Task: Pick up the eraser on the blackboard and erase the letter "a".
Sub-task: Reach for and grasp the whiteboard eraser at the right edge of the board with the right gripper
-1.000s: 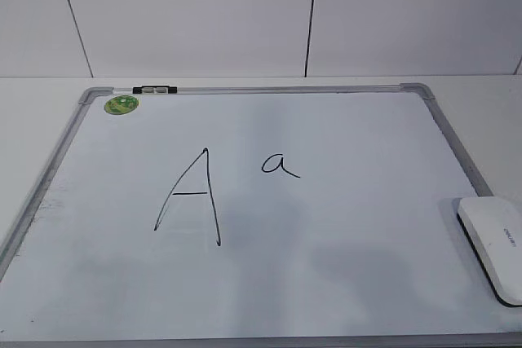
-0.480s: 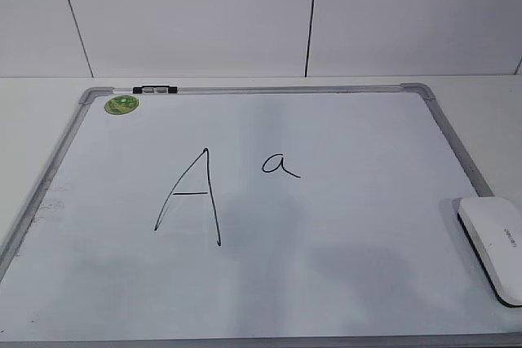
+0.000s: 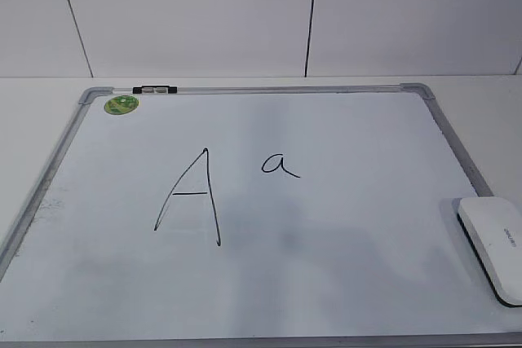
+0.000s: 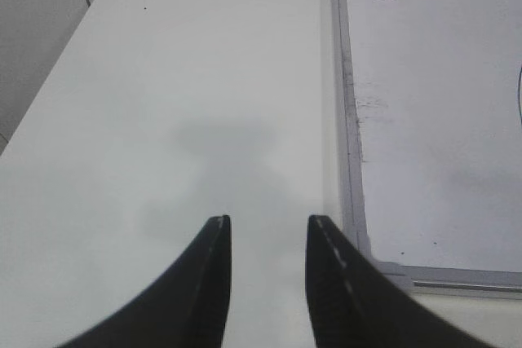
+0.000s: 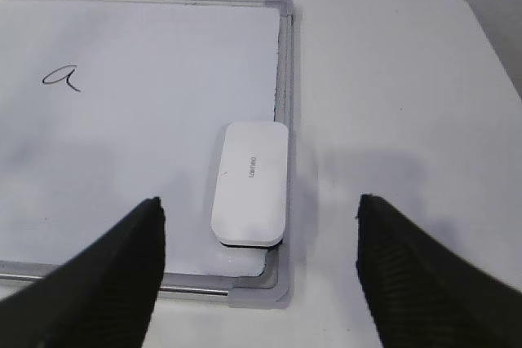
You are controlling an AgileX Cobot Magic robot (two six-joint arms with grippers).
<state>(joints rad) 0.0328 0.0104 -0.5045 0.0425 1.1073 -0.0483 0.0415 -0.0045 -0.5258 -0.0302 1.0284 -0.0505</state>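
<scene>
The whiteboard [image 3: 342, 283] lies flat on the white counter [image 4: 163, 79], with a big capital "A" [image 3: 192, 197] drawn near its middle and the small "a" [image 3: 280, 165] just to the right of it, a little higher up. A green sticker [image 3: 121, 104] sits in the far left corner, and a small black-and-white marker [image 3: 155, 89] rests on the top frame beside it. The eraser [image 3: 493, 244] lies at the board's right edge, near the front corner, its long side running along the frame.

Neither arm shows in the view from the front. From its own camera, the right gripper [image 5: 261, 258] hangs above the eraser [image 5: 250, 182], looking down on it; its fingers [image 5: 122, 283] are spread very wide, well clear on either side, and hold nothing. The small "a" [image 5: 62, 78] is off to its left on the board.

The left gripper [image 4: 267, 230] hangs over bare counter just outside the board's left frame [image 4: 351, 160], near the front corner. Its fingers [image 4: 208, 283] are parted by a modest gap with nothing between them.
</scene>
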